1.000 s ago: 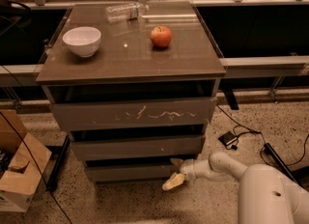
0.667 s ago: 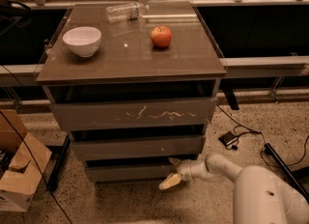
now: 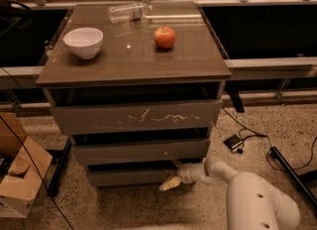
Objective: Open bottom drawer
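Observation:
The bottom drawer (image 3: 131,176) is the slim grey-brown front at the foot of the cabinet, under the front with a tiny white speck (image 3: 141,151) and the taller scratched front (image 3: 136,117). A dark gap shows above it. My gripper (image 3: 170,183) reaches in from the lower right on a white arm (image 3: 213,172). It sits low in front of the drawer's right part, near its lower edge. Its pale yellowish fingertips point left and down towards the floor.
On the cabinet top stand a white bowl (image 3: 83,42), a red apple (image 3: 164,37) and a lying clear bottle (image 3: 128,12). A cardboard box (image 3: 20,174) sits on the floor at the left. Cables and a small black device (image 3: 234,142) lie on the floor at the right.
The gripper has moved slightly left along the bottom drawer's front; the cabinet and the things on top are unchanged.

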`<control>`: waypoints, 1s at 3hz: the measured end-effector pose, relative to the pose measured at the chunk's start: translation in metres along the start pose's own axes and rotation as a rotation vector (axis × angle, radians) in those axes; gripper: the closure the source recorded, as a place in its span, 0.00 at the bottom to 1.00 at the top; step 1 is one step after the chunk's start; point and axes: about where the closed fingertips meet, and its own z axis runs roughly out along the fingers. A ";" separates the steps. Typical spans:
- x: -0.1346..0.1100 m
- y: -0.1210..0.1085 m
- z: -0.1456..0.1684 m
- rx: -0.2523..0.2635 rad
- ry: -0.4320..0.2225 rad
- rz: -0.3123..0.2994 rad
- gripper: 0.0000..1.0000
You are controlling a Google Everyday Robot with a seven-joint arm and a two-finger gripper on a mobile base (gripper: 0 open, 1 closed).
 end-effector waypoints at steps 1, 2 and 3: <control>-0.001 0.001 0.000 0.001 0.015 -0.001 0.18; 0.014 0.002 -0.008 0.016 0.186 -0.018 0.41; 0.019 0.006 -0.011 0.013 0.217 -0.014 0.65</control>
